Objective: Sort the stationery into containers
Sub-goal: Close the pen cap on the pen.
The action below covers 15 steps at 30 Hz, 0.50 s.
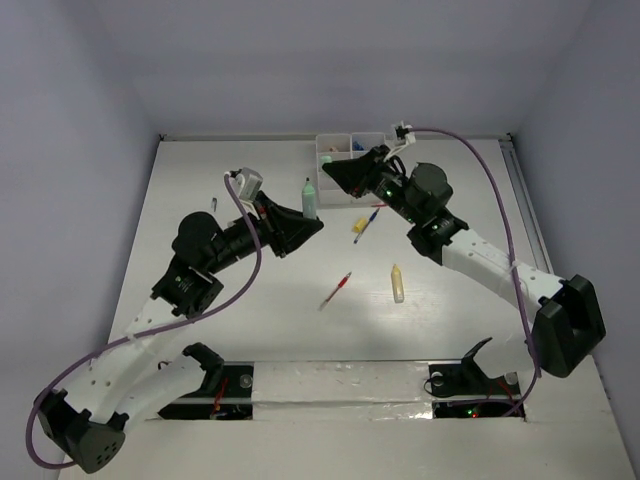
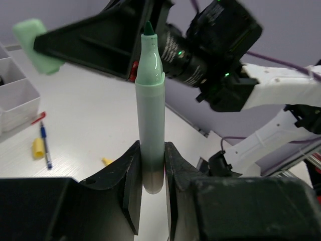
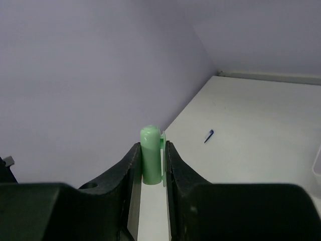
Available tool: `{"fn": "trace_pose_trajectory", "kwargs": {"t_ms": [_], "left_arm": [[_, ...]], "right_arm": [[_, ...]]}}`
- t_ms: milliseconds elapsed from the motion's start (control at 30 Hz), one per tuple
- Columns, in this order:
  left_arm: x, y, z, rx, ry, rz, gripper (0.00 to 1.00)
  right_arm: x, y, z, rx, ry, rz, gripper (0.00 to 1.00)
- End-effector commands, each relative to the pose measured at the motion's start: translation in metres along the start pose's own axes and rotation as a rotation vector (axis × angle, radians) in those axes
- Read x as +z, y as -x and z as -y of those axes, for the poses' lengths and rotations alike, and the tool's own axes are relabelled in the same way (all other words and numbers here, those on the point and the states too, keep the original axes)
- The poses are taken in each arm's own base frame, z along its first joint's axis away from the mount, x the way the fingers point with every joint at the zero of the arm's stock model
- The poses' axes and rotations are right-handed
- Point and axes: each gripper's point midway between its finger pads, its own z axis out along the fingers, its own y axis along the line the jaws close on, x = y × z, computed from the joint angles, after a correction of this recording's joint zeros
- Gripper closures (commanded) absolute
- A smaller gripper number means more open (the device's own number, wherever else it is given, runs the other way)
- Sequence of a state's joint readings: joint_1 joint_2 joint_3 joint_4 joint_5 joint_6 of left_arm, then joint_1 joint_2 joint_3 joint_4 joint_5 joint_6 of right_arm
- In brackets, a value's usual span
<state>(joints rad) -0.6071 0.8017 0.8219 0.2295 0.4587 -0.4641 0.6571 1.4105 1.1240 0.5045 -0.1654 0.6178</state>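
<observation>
Just off the tray's (image 1: pixel 325 143) left edge, green marker (image 2: pixel 150 125) in left claw (image 2: pixel 152 163)

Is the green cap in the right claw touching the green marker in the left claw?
Apart. The left wrist view shows the green cap, held in the right claw, well clear of the green marker and its bare tip.

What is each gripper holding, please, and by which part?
Left gripper: green marker, by its lower barrel. Right gripper: green cap, by its sides.

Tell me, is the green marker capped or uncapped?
Uncapped: the green marker shows a bare tip; the right gripper holds its cap.
</observation>
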Motion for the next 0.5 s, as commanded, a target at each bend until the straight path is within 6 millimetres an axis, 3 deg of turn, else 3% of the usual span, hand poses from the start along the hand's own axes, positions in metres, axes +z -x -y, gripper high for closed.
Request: {"fn": "trace_pose_trajectory", "kwargs": {"t_ms": [0, 100, 333, 467], "left_arm": [[0.004, 0.038, 0.046, 0.022, -0.233, 0.080, 1.00], [0.008, 0.034, 0.039, 0.006, -0.238, 0.069, 1.00], [0.009, 0.010, 0.029, -0.024, -0.236, 0.013, 1.00], [0.009, 0.002, 0.033, -0.041, -0.282, -0.012, 1.00]], "right_arm": [[-0.018, 0.010, -0.012, 0.080, 0.098, 0.053, 1.00], [-0.031, 0.031, -0.027, 0.140, 0.169, 0.118, 1.00], [-0.041, 0.049, -0.053, 0.175, 0.280, 0.167, 1.00], [-0.046, 0.057, -0.069, 0.190, 0.369, 0.199, 1.00]]}}
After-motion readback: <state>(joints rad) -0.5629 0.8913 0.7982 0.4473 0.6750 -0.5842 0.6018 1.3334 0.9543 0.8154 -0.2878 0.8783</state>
